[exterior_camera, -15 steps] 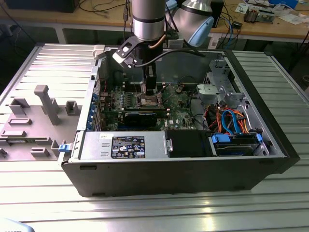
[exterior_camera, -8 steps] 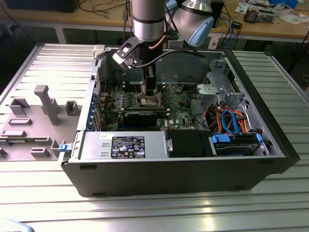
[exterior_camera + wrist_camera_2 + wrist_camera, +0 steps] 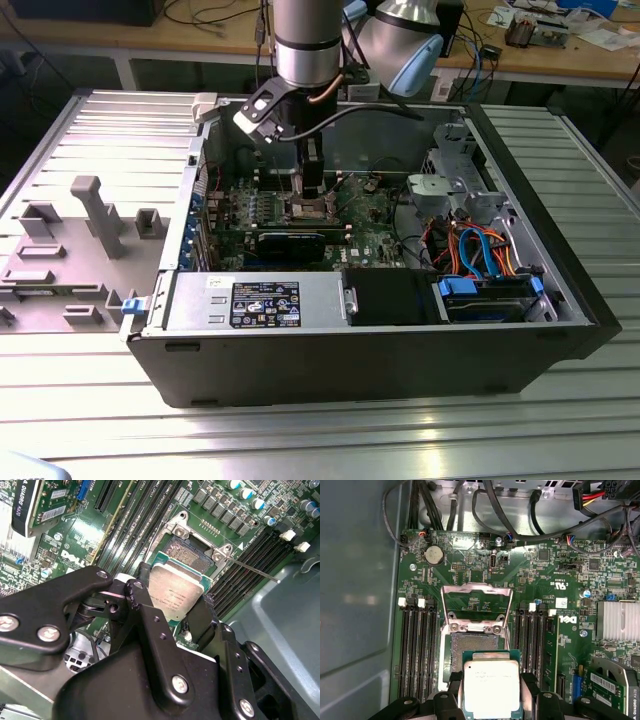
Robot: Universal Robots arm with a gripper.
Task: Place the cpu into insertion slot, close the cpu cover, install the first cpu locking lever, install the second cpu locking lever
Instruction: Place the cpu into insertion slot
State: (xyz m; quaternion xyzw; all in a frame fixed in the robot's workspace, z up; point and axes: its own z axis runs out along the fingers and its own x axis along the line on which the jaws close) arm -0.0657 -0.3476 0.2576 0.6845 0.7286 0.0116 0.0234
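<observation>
The gripper (image 3: 172,605) is clamped on the cpu (image 3: 176,587), its black fingers (image 3: 145,615) pressing two opposite edges and the dull metal top facing the cameras. The chip hangs just over the near edge of the insertion slot (image 3: 189,555), so most of the slot's contact field lies bare beyond it. The likely trouble is a drop that is not square. If the cpu goes down while offset or tilted, a corner could land on the fine contacts and bend them, or the chip could ride up on the slot frame instead of seating. A grip this narrow could also let it twist on touching. In the first wrist view the cpu cover (image 3: 476,602) stands swung open beyond the slot, with memory slots (image 3: 417,650) on both sides. If it tipped back it would foul the chip. The second wrist view looks in at a slant and gives what the first does not: the fingers' hold on the chip's edges, and a thin locking lever (image 3: 252,570) swung out away from the slot. The exterior view adds the wider setting, with the gripper (image 3: 312,185) reaching down into the open computer case (image 3: 560,340) on the ribbed surface (image 3: 320,440), beside the graphics card (image 3: 290,242).
</observation>
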